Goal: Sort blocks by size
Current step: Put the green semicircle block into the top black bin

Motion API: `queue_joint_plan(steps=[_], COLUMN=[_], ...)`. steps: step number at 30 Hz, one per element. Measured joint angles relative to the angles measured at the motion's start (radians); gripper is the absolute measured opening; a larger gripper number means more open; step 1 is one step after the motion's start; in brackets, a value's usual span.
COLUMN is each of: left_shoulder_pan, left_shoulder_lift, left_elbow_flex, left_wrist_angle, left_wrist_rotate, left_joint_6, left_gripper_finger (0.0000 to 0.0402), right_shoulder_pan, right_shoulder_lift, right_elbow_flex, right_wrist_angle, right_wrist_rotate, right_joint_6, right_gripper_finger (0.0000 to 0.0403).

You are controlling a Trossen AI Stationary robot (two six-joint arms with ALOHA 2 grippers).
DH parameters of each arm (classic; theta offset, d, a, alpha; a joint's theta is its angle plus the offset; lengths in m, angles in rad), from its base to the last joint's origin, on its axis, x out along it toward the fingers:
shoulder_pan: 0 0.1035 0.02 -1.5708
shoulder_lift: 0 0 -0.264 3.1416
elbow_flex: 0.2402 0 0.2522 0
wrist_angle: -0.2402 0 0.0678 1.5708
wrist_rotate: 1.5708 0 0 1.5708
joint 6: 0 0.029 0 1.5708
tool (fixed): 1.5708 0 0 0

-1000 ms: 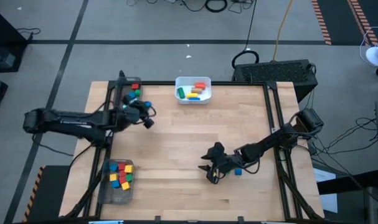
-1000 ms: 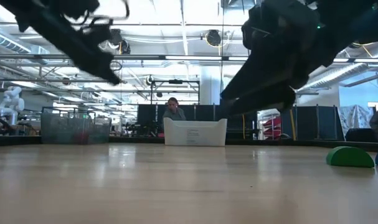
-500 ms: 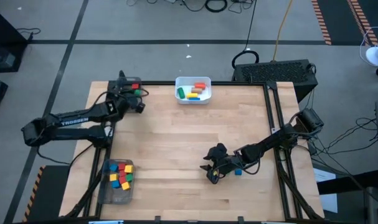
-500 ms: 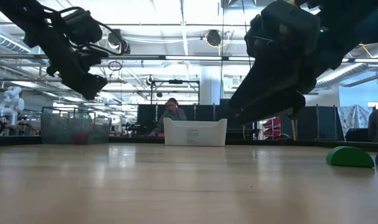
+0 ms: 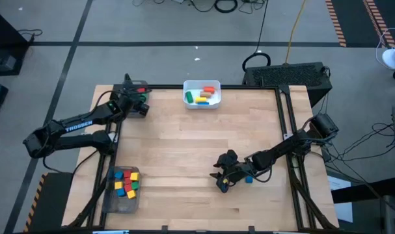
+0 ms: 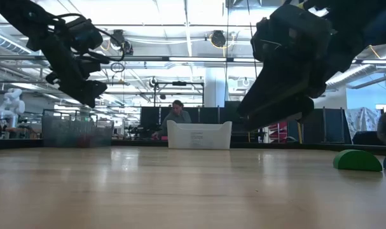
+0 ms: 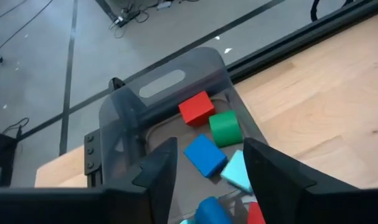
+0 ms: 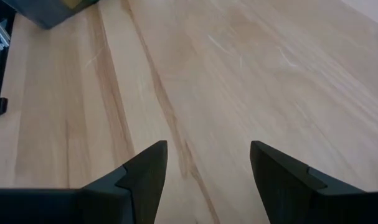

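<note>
My left gripper (image 5: 141,106) (image 7: 208,149) stands open above the grey tray (image 7: 160,84) at the table's far left corner, with nothing between its fingers. In that tray lie a red block (image 7: 196,109), a green block (image 7: 225,127), a blue block (image 7: 204,154) and a light blue one (image 7: 237,173). My right gripper (image 5: 221,180) (image 8: 208,149) hangs open over bare wood toward the near right. A small blue block (image 5: 248,178) lies on the table beside the right arm, and the low view shows a green half-round block (image 6: 357,160) flat side down.
A white bin (image 5: 202,94) with green, yellow and red blocks sits at the far edge's middle. A second grey tray (image 5: 123,188) of small coloured cubes stands at the near left. Dark frame rails run along the table's left and right sides. A person sits beyond the far edge.
My left gripper has swung from over the table toward the far left corner and now stands over the grey tray there, tipped a little lower. My right gripper has kept its place.
</note>
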Motion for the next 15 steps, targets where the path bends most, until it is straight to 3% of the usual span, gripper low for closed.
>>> queue_joint_plan(steps=[4,9,15], left_shoulder_pan=[0.001,0.001,-0.04], left_shoulder_lift=[0.0,0.0,0.0], left_elbow_flex=[0.0,0.0,0.0], left_wrist_angle=[-0.001,0.044,0.125], left_wrist_rotate=[0.024,0.207,0.395], left_joint_6=[0.006,0.101,0.109], left_gripper_finger=[0.0194,0.0195,0.0195], right_shoulder_pan=[0.017,0.052,0.127], right_shoulder_lift=[-0.033,-0.146,-0.238], right_elbow_flex=[0.0,0.0,0.0], right_wrist_angle=[-0.053,-0.211,-0.421], right_wrist_rotate=[-0.011,-0.018,-0.022], right_joint_6=[0.001,0.048,0.184], right_gripper_finger=[0.0215,0.0214,0.0214])
